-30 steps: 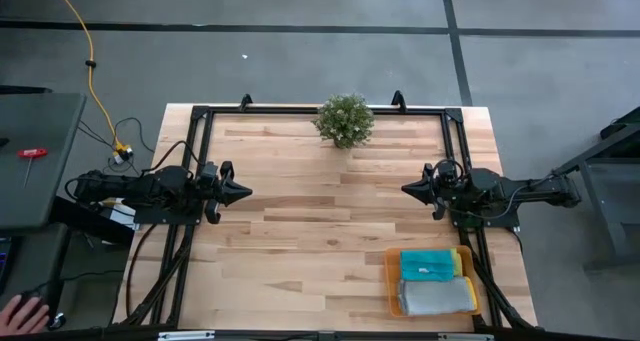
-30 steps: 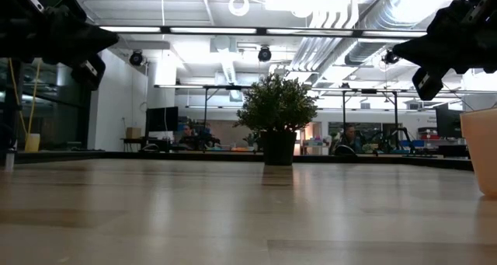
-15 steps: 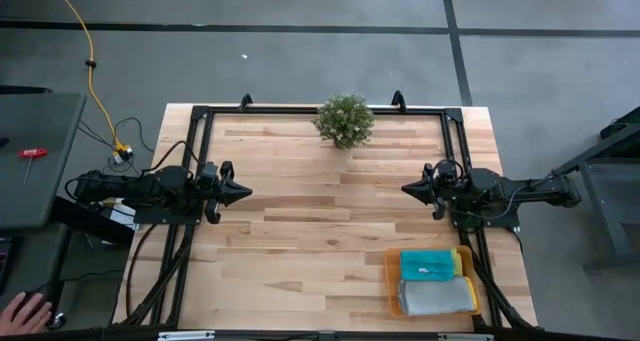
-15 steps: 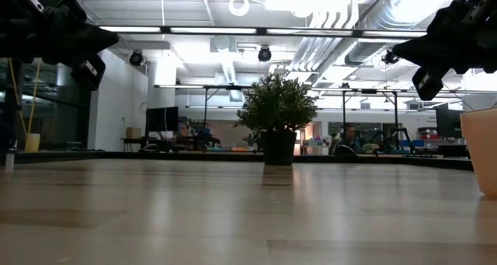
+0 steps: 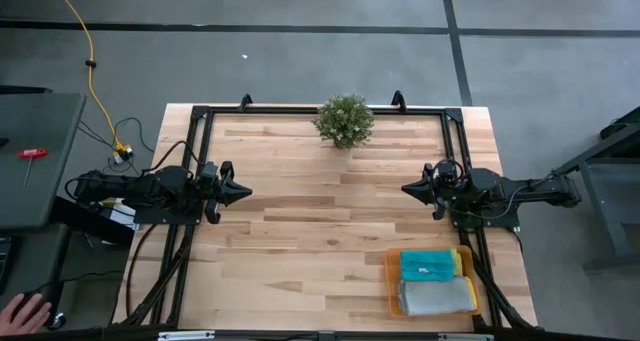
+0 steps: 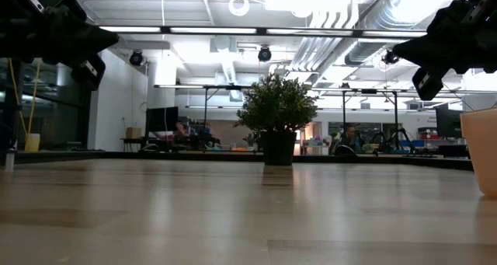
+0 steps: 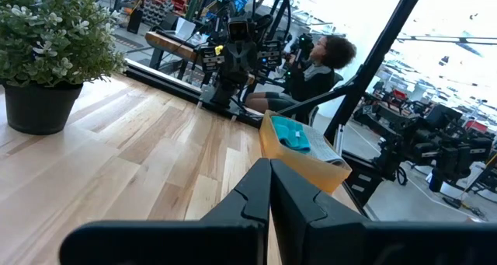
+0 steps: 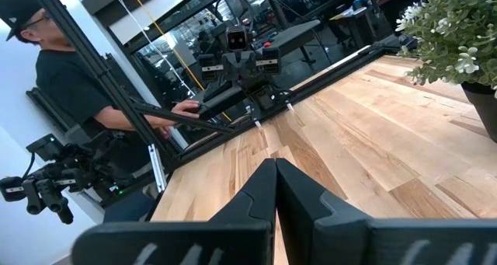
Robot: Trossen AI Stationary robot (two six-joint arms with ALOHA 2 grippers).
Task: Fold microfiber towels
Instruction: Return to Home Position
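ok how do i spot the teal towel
On the wooden table, look in the orange tray at the corner near the right arm. The teal towel lies folded at the end nearer the plant, bright blue-green against the grey towel beside it.

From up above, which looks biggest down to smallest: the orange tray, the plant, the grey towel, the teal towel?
1. orange tray
2. plant and grey towel: about alike. The plant stands nearer the camera, so I won't rank them.
3. teal towel
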